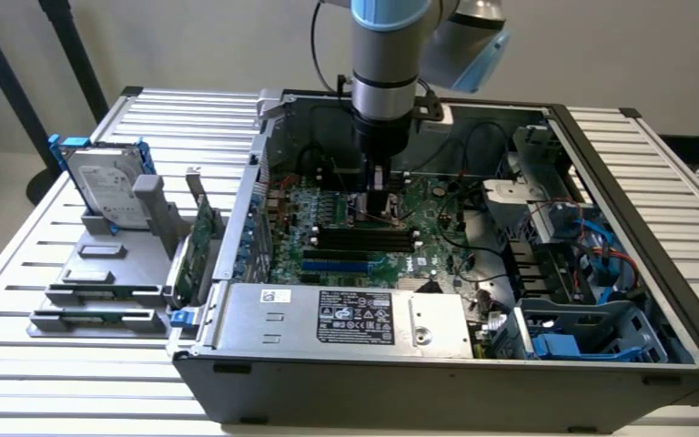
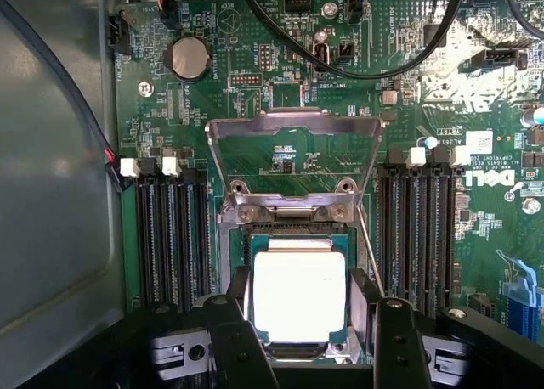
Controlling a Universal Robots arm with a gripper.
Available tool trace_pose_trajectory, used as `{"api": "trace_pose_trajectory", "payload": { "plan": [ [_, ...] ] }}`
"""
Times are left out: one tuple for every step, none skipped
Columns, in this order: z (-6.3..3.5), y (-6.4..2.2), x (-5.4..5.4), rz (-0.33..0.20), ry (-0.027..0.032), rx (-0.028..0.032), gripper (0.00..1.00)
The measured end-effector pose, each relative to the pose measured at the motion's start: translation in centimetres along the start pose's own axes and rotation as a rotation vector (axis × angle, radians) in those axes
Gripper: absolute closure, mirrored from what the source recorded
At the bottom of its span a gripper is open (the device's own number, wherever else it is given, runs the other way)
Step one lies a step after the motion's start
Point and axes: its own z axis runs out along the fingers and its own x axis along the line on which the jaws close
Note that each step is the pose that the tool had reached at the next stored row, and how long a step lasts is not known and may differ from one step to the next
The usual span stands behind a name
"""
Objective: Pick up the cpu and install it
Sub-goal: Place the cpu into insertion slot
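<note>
arm (image 1: 386, 64) upright, gripper (image 1: 380, 211) low over cpu (image 2: 299, 297)

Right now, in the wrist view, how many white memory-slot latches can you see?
4 white latches: two cap the memory-slot bank on one side of the cpu, two the bank on its other side. More may be hidden behind the hand.

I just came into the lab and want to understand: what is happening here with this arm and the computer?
A robot arm reaches down into an open computer case. Its gripper hangs low over the motherboard, straddling the cpu, which appears to lie in its socket. The socket's metal frame stands lifted open, not closed over the chip. Whether the cpu is gripped or free cannot be told.
</note>
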Motion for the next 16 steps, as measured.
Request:
{"api": "trace_pose_trajectory", "payload": {
  "plan": [
    [0.05,-0.01,0.00,0.000,0.0004,-0.0010,0.45],
    [0.08,-0.03,-0.01,0.000,0.0008,-0.0016,0.45],
    [0.12,-0.06,-0.01,0.000,0.0009,-0.0022,0.45],
    [0.15,-0.10,-0.01,0.000,0.0009,-0.0028,0.45],
    [0.19,-0.15,-0.01,0.000,0.0011,-0.0033,0.45],
    [0.23,-0.19,-0.01,0.000,0.0012,-0.0037,0.45],
    [0.27,-0.18,0.00,0.000,0.0014,-0.0039,0.45],
    [0.31,-0.18,0.02,0.000,0.0014,-0.0039,0.45],
    [0.35,-0.19,0.04,0.000,0.0013,-0.0038,0.45],
    [0.40,-0.20,0.06,0.001,0.0015,-0.0039,0.45],
    [0.46,-0.20,0.07,0.001,0.0016,-0.0039,0.45],
    [0.51,-0.20,0.09,0.001,0.0016,-0.0039,0.45],
    [0.56,-0.21,0.11,0.002,0.0016,-0.0039,0.45],
    [0.60,-0.21,0.12,0.002,0.0015,-0.0039,0.45],
    [0.64,-0.21,0.12,0.002,0.0015,-0.0039,0.45],
    [0.67,-0.21,0.13,0.002,0.0015,-0.0039,0.45]
  ]
}}
